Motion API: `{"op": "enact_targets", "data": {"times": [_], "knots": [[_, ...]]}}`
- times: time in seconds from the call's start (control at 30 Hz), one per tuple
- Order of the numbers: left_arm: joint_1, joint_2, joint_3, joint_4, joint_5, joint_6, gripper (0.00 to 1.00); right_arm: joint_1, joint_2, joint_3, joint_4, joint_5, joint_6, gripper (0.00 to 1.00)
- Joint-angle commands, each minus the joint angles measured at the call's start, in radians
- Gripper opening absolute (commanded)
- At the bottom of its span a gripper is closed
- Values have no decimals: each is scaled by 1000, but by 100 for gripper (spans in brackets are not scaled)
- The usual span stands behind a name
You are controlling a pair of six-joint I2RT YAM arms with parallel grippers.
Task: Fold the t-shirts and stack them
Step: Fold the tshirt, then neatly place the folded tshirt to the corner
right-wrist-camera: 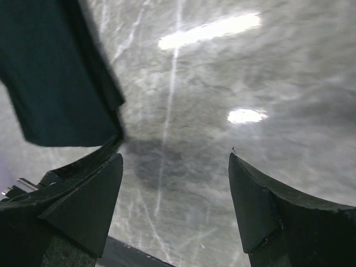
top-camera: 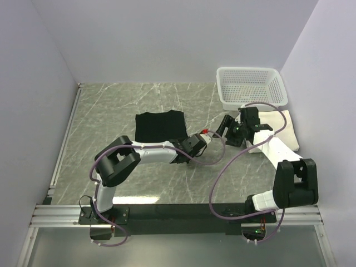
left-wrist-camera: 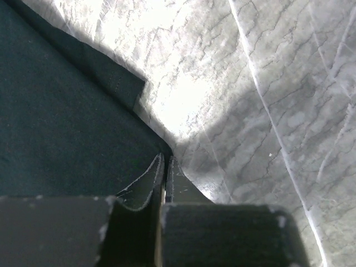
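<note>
Left gripper (left-wrist-camera: 166,179): jaws pressed together, only a hairline gap between the fingers. The tips sit right at the near-right corner of the black t-shirt (top-camera: 161,125). In the left wrist view the cloth edge runs straight into the fingertips, but I can't tell whether any fabric is actually pinched between them.

Black t-shirt: lies flat as a folded, roughly square shape on the marbled grey table (top-camera: 111,111), about mid-table and slightly left of centre. In the left wrist view one layer's corner sticks out from under the top layer's edge.

Right gripper (right-wrist-camera: 175,160): spread wide and holding nothing. There is only bare table between the fingers (right-wrist-camera: 89,194). It sits just right of the left gripper and near the black shirt's right side; the shirt shows at the upper left of its wrist view. It is raised some way above the table.

Cream-white t-shirt (top-camera: 288,128): on the table at the right side, against the wall, partly under the right arm (top-camera: 275,147). It's well apart from the black shirt and not stacked with it. How it is folded is unclear, too much of it is covered.

White mesh basket (top-camera: 250,71): far-right corner of the table, just beyond the cream shirt.
</note>
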Motion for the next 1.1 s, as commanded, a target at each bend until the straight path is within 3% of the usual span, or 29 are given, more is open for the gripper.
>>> {"op": "enact_targets", "data": {"times": [0.0,0.2,0.43,0.67,1.07], "knots": [[19,-51,3,-15,16,-22,2,8,48,-46,198,-154,70,84],[66,-174,-47,19,108,-83,1,50,197,-79,478,-289,227,85],[97,-237,-84,30,143,-105,1,123,367,-66,756,-302,402,87],[103,-246,-93,42,166,-128,1,217,517,13,839,-280,537,87],[109,-306,-102,88,180,-191,1,383,677,170,787,-293,566,84]]}}
